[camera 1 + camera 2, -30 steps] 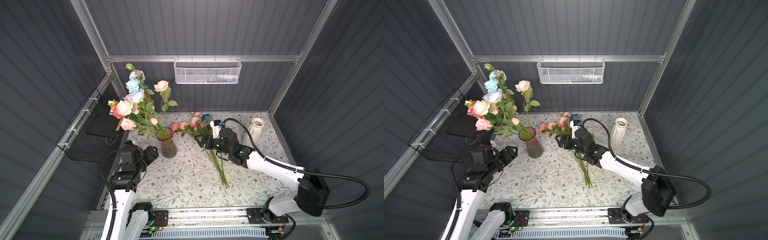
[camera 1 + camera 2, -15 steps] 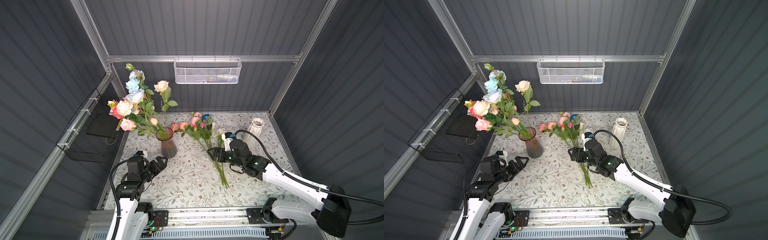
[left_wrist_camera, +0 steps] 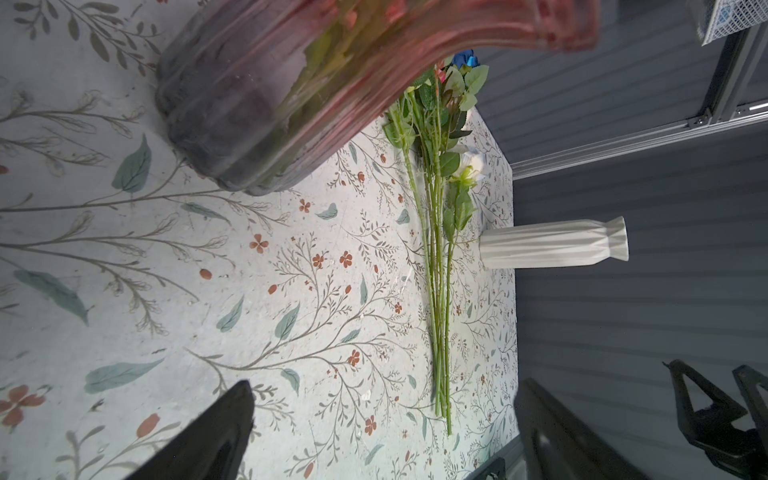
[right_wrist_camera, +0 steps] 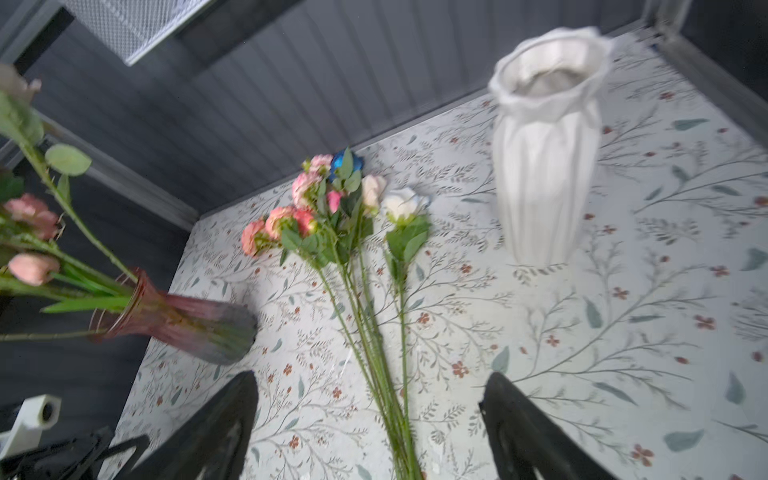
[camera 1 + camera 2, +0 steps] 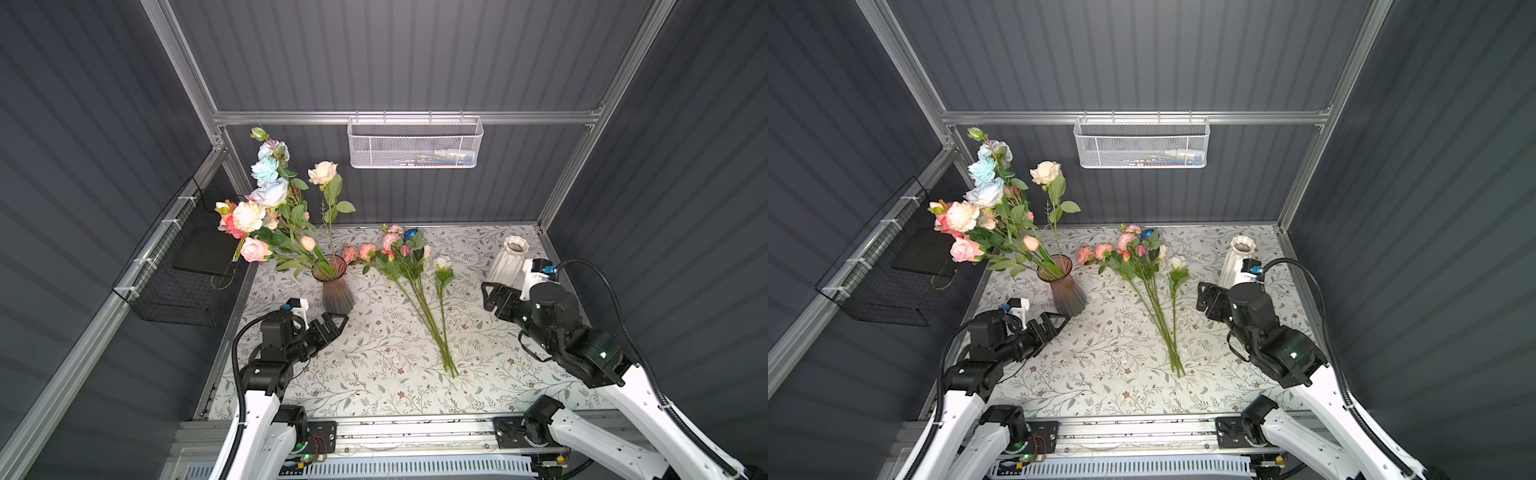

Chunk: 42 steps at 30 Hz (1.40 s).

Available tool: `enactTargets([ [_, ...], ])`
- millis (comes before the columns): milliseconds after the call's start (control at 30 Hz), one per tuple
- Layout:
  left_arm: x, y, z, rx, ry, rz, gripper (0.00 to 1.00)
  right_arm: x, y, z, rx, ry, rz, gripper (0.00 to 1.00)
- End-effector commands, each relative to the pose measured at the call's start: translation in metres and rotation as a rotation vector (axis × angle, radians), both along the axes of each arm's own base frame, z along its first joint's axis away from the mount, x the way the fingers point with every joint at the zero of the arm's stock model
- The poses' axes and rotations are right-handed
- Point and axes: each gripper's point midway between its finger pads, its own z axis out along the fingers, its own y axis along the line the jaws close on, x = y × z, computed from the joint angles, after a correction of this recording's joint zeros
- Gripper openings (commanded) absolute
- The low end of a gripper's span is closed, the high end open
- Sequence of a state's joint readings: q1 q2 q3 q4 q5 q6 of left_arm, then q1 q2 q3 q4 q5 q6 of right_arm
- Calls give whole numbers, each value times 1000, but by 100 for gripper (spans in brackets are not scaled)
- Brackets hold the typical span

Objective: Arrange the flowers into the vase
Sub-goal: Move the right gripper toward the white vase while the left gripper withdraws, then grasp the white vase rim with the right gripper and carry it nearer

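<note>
Pink vase (image 3: pixel 257 108) top cropped, basket (image 5: pixel 415 145) contents indistinct

No lettering, label, brand or number is legible anywhere in view

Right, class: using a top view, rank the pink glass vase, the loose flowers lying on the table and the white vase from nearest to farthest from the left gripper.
1. Pink glass vase: on the left, just beyond the open left gripper.
2. Loose flowers: lying mid-table.
3. White vase: far right, towards the back.
</note>
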State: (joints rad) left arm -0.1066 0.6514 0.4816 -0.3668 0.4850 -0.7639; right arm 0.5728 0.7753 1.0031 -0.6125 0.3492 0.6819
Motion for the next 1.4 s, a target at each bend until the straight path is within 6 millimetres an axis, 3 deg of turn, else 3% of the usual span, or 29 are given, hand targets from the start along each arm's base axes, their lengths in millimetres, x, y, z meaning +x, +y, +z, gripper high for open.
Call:
enactTargets([
  [0,2,-10,9,-28,-35,-53,99,14,-31,15,-54,-14,-120,87],
  [233,2,-16,15,-23,-63,-99,99,74,-73,29,9,19,-274,87],
  [400,1,-19,19,-22,-74,-120,100,115,-104,-1,-1,188,-331,84],
  [600,1,-20,26,-24,-89,-126,100,131,-130,-32,36,278,-357,78],
  [767,3,-20,28,-26,-88,-127,100,145,-124,-59,41,361,-290,71],
  [967,3,-20,28,-27,-87,-125,100,150,-122,-75,31,399,-270,66],
  [1067,4,-20,28,-26,-86,-125,100,151,-123,-77,24,407,-271,59],
  [1367,3,-20,27,-24,-81,-122,100,152,-125,-76,-8,431,-256,26],
])
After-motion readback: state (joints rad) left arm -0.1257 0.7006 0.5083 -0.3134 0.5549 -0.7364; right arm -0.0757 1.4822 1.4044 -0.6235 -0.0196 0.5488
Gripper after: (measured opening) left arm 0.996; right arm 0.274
